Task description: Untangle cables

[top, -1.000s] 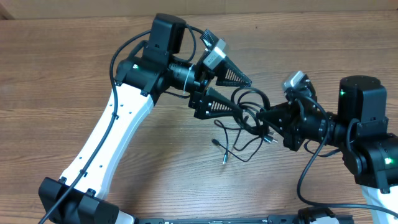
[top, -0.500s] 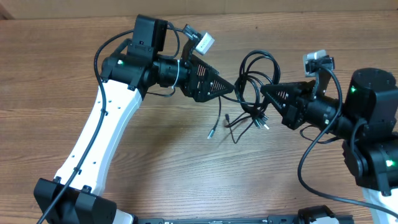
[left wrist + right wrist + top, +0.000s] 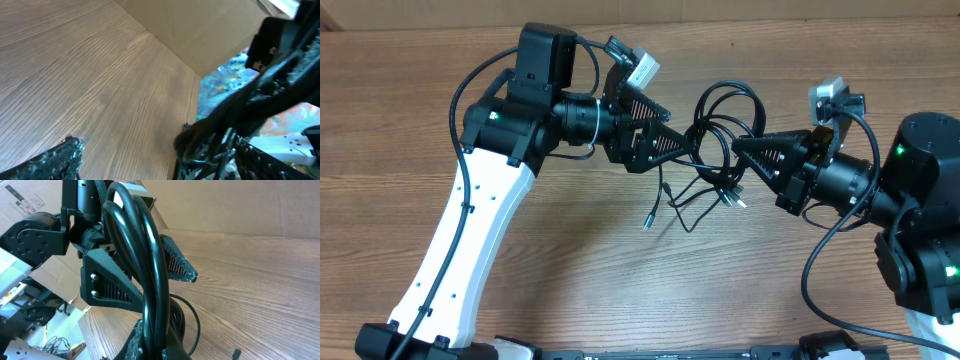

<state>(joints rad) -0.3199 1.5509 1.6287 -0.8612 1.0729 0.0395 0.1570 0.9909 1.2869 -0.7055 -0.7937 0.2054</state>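
Hanging cables (image 3: 150,270): thin black cords bunched in one tangle at the middle of the overhead frame, between the two gripper tips; in the right wrist view they fill the foreground, rising as glossy loops from the bottom edge.
Right gripper (image 3: 745,152): fingers clenched on the tangle, the cords coming up from between them; it points left from the right side of the overhead frame.
Loops: two or three rounded loops stand above the pinch point and lean toward the top of the overhead frame.
Loose ends: one cord trails down-left to a small plug (image 3: 647,222) below the left gripper; shorter ends with plugs (image 3: 732,200) dangle just under the tangle. Whether they touch the table cannot be told.
Left gripper (image 3: 682,138): fingers spread, holding nothing; it points right from the centre-left, its tips just beside the tangle. Whether a fingertip touches a cord cannot be told.
Table (image 3: 420,100): wood-grain top under both arms.
Cardboard (image 3: 240,205): a plain brown wall behind the table, across the top of the right wrist view.
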